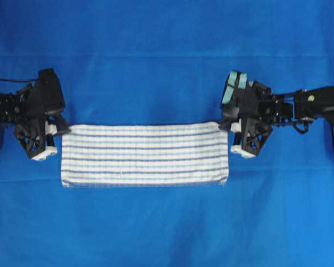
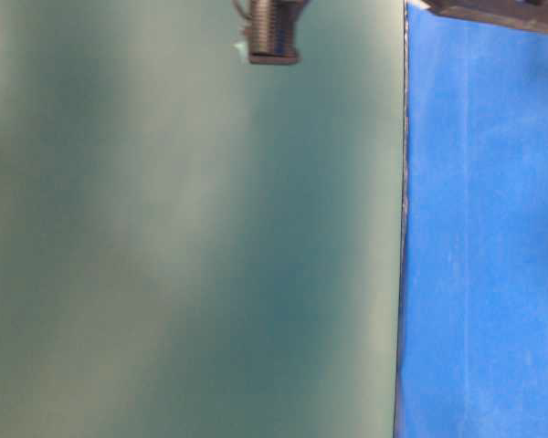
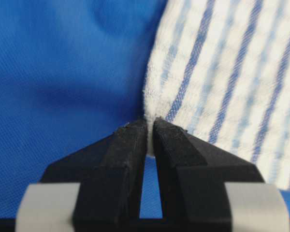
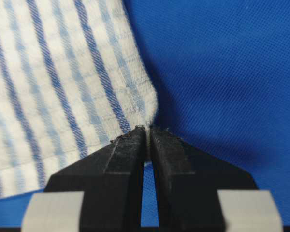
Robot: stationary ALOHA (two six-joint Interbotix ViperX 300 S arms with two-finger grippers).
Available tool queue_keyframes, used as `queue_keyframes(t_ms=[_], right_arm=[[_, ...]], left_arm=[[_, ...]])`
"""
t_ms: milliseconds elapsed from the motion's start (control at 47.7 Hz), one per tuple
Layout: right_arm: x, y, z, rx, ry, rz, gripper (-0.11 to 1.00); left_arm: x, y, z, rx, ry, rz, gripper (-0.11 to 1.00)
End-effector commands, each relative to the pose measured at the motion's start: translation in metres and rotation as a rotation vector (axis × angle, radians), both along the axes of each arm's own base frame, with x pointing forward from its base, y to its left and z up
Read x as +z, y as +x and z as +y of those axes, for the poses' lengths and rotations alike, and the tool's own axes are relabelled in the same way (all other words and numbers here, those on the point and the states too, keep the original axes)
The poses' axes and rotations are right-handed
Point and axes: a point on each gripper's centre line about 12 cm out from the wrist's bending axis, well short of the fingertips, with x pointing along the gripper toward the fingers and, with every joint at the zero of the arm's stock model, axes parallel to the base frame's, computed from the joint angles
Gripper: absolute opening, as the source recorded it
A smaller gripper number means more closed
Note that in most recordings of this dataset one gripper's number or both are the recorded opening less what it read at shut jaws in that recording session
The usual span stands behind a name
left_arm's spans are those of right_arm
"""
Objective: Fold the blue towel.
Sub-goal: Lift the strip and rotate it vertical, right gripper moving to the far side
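A plain blue table covering (image 1: 167,33) spreads under everything, smooth with a fine weave. On it, a little toward six o'clock from centre, lies the blue towel (image 1: 145,154), a long white woven strip with dark and pale blue stripes, its long axis running from nine o'clock to three o'clock. It looks already doubled over, though the overhead view is too soft to be sure. Each arm has one far corner: the left gripper (image 3: 148,126) at the ten o'clock corner, the right gripper (image 4: 147,130) at the two o'clock corner. Both sets of black jaws are pinched tight on the cloth's edge.
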Motion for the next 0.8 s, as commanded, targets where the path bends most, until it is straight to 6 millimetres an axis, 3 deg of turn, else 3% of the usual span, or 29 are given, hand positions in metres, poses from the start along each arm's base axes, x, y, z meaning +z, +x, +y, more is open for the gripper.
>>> queue_keyframes(t_ms=[0, 126, 399, 650, 776], right_arm=[[0.032, 0.005, -0.002, -0.001, -0.011, -0.082, 0.05], [0.062, 0.001, -0.002, 0.004, -0.025, -0.134, 0.05], [0.11, -0.014, 0.009, 0.037, -0.036, -0.226, 0.05], [0.12, -0.015, 0.011, 0.063, -0.066, -0.275, 0.05], [0.12, -0.007, -0.006, 0.021, -0.09, -0.273, 0.05]], left_arm=[[0.023, 0.008, 0.001, -0.002, 0.003, -0.041, 0.02], [0.05, 0.006, 0.0, -0.002, 0.001, -0.072, 0.02], [0.099, -0.01, -0.007, -0.029, 0.006, -0.219, 0.02], [0.104, -0.002, -0.014, -0.063, 0.003, -0.292, 0.02], [0.103, 0.01, -0.02, -0.088, 0.001, -0.318, 0.02]])
